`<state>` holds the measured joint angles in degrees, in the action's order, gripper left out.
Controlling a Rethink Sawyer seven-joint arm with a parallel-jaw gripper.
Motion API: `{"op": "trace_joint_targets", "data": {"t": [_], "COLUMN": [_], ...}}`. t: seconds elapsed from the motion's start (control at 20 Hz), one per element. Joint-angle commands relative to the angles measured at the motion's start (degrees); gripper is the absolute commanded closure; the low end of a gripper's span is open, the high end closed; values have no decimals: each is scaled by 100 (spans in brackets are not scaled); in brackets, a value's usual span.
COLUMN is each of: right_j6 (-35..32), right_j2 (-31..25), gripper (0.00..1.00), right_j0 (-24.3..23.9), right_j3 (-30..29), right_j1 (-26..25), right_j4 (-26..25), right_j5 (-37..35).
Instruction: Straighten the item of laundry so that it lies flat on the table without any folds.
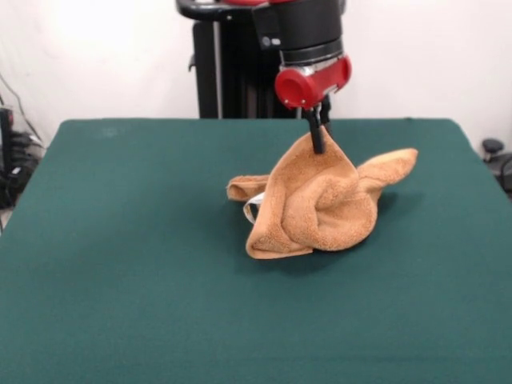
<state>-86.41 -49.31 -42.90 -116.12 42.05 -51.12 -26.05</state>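
Observation:
The orange-tan terry towel (316,204) lies crumpled and bunched on the dark green table (120,264), right of centre. One part is pulled up into a peak. My gripper (319,144) comes down from the red and black arm and is shut on that peak, holding it a little above the rest of the towel. A corner of the towel sticks out to the right (392,166) and another fold to the left (240,189). A small white tag (254,206) shows at the towel's left side. Most of the towel rests on the table in folds.
The robot's black pedestal (232,72) stands behind the table's far edge. Dark equipment (16,160) sits off the table's left side, and a dark object (496,156) off the right.

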Motion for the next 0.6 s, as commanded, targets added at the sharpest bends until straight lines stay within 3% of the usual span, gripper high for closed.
{"op": "trace_joint_targets", "data": {"t": [0.05,0.25,0.6], "right_j6": [754,670,1147], "right_j2": [-186,-515,-1501], "gripper": [100,100,100], "right_j0": [198,-19,-858], "right_j3": [-138,-325,-788], "right_j1": [17,436,1293], "right_j4": [104,504,1529], "right_j5": [-595,-527,-827]}}
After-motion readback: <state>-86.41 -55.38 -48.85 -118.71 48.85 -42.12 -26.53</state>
